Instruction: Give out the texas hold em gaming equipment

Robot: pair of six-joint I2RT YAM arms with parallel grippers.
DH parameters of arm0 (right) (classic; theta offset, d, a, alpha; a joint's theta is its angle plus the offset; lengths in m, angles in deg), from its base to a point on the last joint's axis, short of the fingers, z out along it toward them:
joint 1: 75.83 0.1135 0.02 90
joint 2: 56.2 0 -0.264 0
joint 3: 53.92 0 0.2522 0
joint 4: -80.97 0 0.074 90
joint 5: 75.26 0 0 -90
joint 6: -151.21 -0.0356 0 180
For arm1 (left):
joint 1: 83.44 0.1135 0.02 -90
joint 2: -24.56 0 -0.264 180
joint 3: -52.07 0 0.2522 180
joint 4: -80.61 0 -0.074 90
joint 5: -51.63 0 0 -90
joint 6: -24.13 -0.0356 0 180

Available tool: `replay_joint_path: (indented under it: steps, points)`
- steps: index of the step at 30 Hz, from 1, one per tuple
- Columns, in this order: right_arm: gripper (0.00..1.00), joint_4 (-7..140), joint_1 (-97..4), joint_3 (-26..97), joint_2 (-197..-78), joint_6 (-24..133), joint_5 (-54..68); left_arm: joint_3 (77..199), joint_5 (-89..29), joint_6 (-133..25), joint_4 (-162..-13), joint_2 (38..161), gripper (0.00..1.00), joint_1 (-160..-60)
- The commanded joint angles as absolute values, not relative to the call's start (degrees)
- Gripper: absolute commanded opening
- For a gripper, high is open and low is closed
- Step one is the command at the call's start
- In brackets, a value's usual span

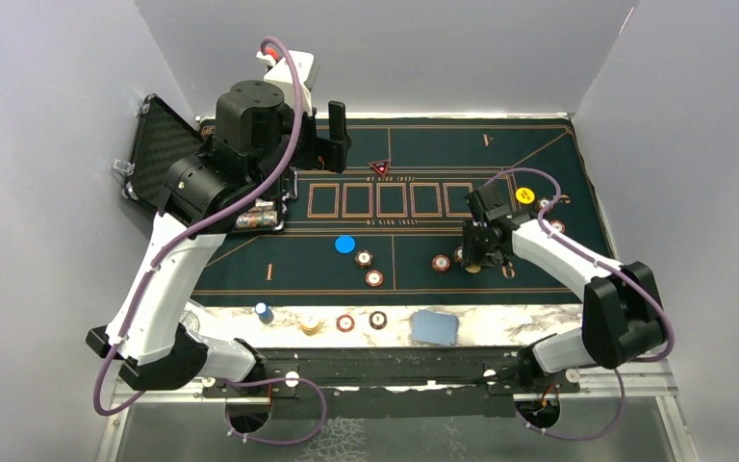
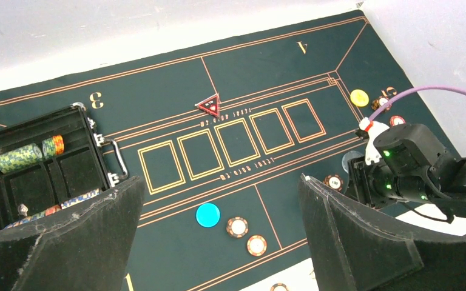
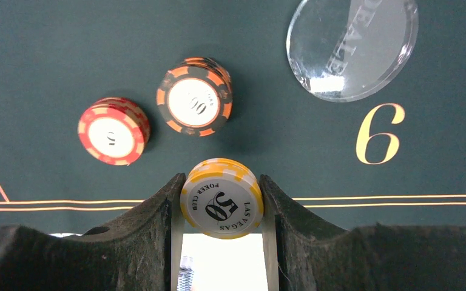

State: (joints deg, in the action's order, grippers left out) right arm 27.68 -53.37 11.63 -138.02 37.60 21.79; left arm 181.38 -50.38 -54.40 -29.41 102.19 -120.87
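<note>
Yellow-and-white round chip (image 3: 221, 198), marked 50: pinched edgewise between the pads of right gripper (image 3: 221, 182), seemingly for setting beside the red-and-white chip (image 3: 113, 131) and black-and-orange chip (image 3: 195, 102) just ahead of it. Left gripper (image 2: 221, 182): jaws wide, empty.

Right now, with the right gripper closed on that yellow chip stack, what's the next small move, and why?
Probably lower the right gripper slightly and open it, leaving the yellow chip stack on the mat. It is pinched between the fingers beside the red stack and orange stack lying near the 6; whether it touches the mat yet I cannot tell.
</note>
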Motion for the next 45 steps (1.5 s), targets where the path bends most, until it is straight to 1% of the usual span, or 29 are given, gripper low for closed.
replay_joint_path:
  steps: [1,7,9,13,16,18,20,22,24,25,29,33,36,41,45]
  points:
    - [0.20,33.69,-53.69,7.22,-139.88,31.18,23.01,182.82,-49.58,-54.98,-30.08,101.73,0.99,-120.36]
    - [0.21,38.15,-53.77,4.60,-140.13,29.82,24.49,183.47,-49.41,-55.40,-29.40,101.73,0.99,-120.19]
    - [0.24,39.02,-53.77,3.97,-141.00,29.73,24.69,183.38,-49.54,-55.34,-29.37,101.57,0.99,-120.11]
    - [0.41,37.62,-53.77,4.76,-142.40,28.39,24.26,183.50,-49.41,-55.23,-29.29,101.15,0.99,-120.09]
    - [0.62,34.62,-53.78,5.09,-140.16,27.47,24.33,183.42,-49.50,-55.16,-29.18,100.60,0.99,-120.02]
    - [0.75,30.03,-53.77,7.29,-137.69,26.97,24.75,183.14,-49.45,-55.19,-29.29,100.23,0.99,-120.01]
    - [0.81,24.30,-53.68,13.01,-134.55,27.69,25.25,182.74,-49.51,-55.23,-29.29,99.71,0.99,-120.01]
    - [0.83,20.61,-51.90,18.45,-131.48,30.55,25.44,182.13,-49.38,-55.10,-29.29,99.20,0.99,-120.05]
    - [0.85,18.49,-46.38,23.55,-132.17,33.57,25.24,181.56,-49.15,-54.86,-29.36,98.80,0.99,-120.01]
    - [0.86,19.40,-42.49,25.01,-133.39,35.69,23.21,181.37,-49.07,-54.69,-29.47,98.63,0.99,-120.01]
    - [0.90,26.52,-26.22,29.95,-140.95,39.38,14.88,180.60,-47.53,-54.02,-30.32,98.04,0.99,-120.01]
    - [0.94,31.61,-14.95,37.76,-151.00,40.18,10.47,180.15,-46.40,-52.70,-30.32,97.19,0.99,-120.01]
    - [0.96,33.14,-9.37,44.33,-159.36,41.46,8.38,178.65,-46.30,-51.81,-30.49,96.00,0.99,-120.01]
    - [0.96,30.68,-3.85,54.75,-172.97,43.94,10.34,177.88,-46.21,-51.84,-30.61,95.39,0.99,-119.98]
    - [0.96,27.99,-2.38,59.79,-177.83,44.46,12.70,178.60,-46.32,-52.22,-30.41,95.57,0.99,-120.01]
